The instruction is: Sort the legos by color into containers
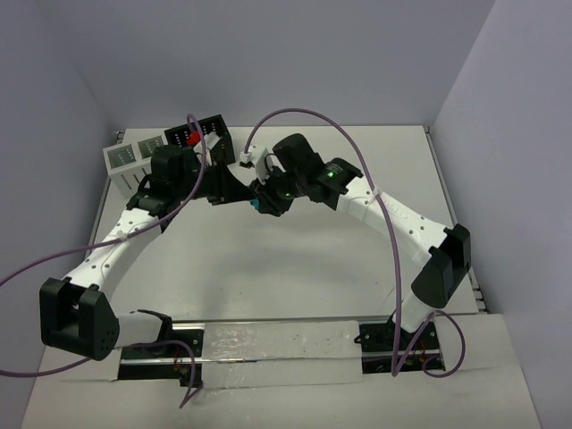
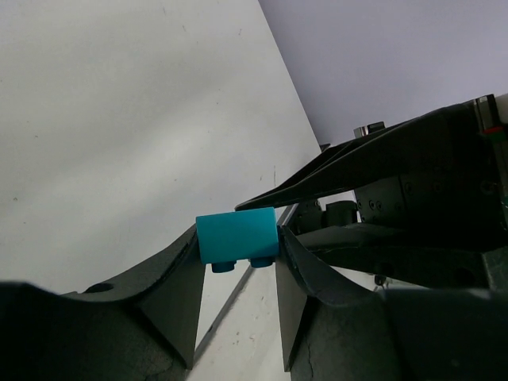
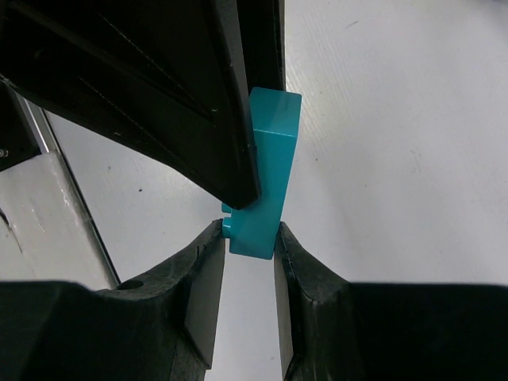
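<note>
- Nearest us in the overhead view sat the arm bases point(image 1: 147, 338), at the near edge of the table point(image 1: 295, 277); both arms reached to the middle and met there.
- Far left, the white container point(image 1: 134, 154) stood by the wall. We could not make out any coloured piece in its recesses.
- Just right of it stood the black container point(image 1: 204, 134), with one red brick point(image 1: 191, 138) on top. That was the only brick we could count as sorted.
- Right of the boxes, the left gripper point(image 2: 238, 248) was narrowed onto the teal brick point(image 3: 274, 159), with a finger point(image 2: 171, 278) against each side.
- That brick hung above the table at mid-width, near the containers but well short of either.
- Further right, the right gripper point(image 3: 250, 238) pinched the same brick at its lower end, jaws narrow.
- We judged this a hand-over in mid-air, with both grippers on the piece and neither yet free.
- No other legos showed on the table in any view, so we could not tell how many were left. The teal one at least had yet to be placed.
</note>
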Robot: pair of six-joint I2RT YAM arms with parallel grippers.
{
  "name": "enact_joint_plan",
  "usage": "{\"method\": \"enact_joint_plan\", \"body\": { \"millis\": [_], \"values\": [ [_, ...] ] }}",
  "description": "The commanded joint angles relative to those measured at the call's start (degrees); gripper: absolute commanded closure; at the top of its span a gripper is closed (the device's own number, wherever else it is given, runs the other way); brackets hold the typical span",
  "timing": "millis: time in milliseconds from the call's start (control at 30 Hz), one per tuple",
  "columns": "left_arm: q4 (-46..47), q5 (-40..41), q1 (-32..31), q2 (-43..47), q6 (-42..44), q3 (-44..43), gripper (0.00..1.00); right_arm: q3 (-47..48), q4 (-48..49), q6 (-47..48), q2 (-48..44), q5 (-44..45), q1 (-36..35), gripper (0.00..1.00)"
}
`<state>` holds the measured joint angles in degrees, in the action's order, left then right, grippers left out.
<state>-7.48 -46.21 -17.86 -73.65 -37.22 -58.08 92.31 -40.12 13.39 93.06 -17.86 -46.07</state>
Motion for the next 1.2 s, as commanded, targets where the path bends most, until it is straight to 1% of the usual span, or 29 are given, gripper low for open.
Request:
{"method": "enact_joint_plan", "body": {
  "millis": [0,33,67,133,200,233,267,333,400,467,533,567,633,733,800,1000,1167],
  "values": [
    [-0.21,1.21,1.87,0.08,1.76,-1.55,0.96,2.56,1.09,0.68,-1.12,0.02,-0.65,0.65],
    [-0.79,1.13,2.98,0.33,2.35,-1.82,1.0,2.49,0.97,0.68,-1.2,0.11,-0.65,0.45],
    [-1.48,1.0,4.49,0.5,2.93,-2.06,1.0,2.37,0.99,0.54,-1.36,0.17,-0.64,0.34],
    [-2.66,0.82,6.96,1.22,4.15,-2.21,1.0,1.77,1.81,-0.04,-1.84,0.58,-0.54,0.0],
    [-4.33,0.71,10.64,1.85,6.26,-2.38,1.0,1.21,2.21,-0.47,-2.24,0.46,-0.22,0.0],
    [-5.88,1.13,12.43,2.23,8.93,-2.6,1.0,1.11,2.39,-0.83,-2.38,0.06,0.05,0.0],
    [-8.0,2.05,16.27,2.74,12.77,-3.08,1.0,0.94,2.5,-1.25,-2.44,-0.82,0.53,0.0],
    [-10.39,3.89,21.02,3.24,15.44,-4.34,1.0,0.91,2.56,-1.78,-2.35,-1.32,1.35,0.0],
    [-14.22,8.89,25.32,2.85,23.91,-7.3,1.0,0.59,2.99,-2.4,-2.35,-2.0,2.06,0.0],
    [-15.88,12.59,30.78,0.26,30.05,-12.03,1.0,0.26,3.32,-2.87,-2.06,-2.53,3.28,0.0],
    [-16.69,14.95,34.83,-3.74,32.16,-17.1,1.0,0.21,3.47,-3.21,-1.63,-2.88,4.32,0.0],
    [-16.97,14.85,37.59,-5.1,33.37,-18.73,1.0,0.13,3.73,-3.54,-1.56,-3.14,5.14,0.0],
    [-17.8,16.36,40.29,-10.0,34.88,-23.72,1.0,-0.64,4.26,-3.89,-1.46,-3.51,6.41,0.0],
    [-19.5,18.84,41.76,-17.64,37.11,-30.84,1.0,-2.31,5.92,-4.46,-1.19,-4.81,8.79,0.0],
    [-18.71,20.89,41.89,-20.51,39.26,-32.95,1.0,-3.33,6.84,-4.9,-0.82,-5.55,10.64,0.0],
    [-15.59,25.43,41.95,-29.35,39.6,-38.91,1.0,-5.49,7.78,-4.86,-0.23,-6.95,13.6,0.0],
    [-13.27,28.1,41.95,-33.34,40.22,-41.25,1.0,-5.74,7.86,-4.86,0.47,-8.07,14.87,0.0]
  ]
}}
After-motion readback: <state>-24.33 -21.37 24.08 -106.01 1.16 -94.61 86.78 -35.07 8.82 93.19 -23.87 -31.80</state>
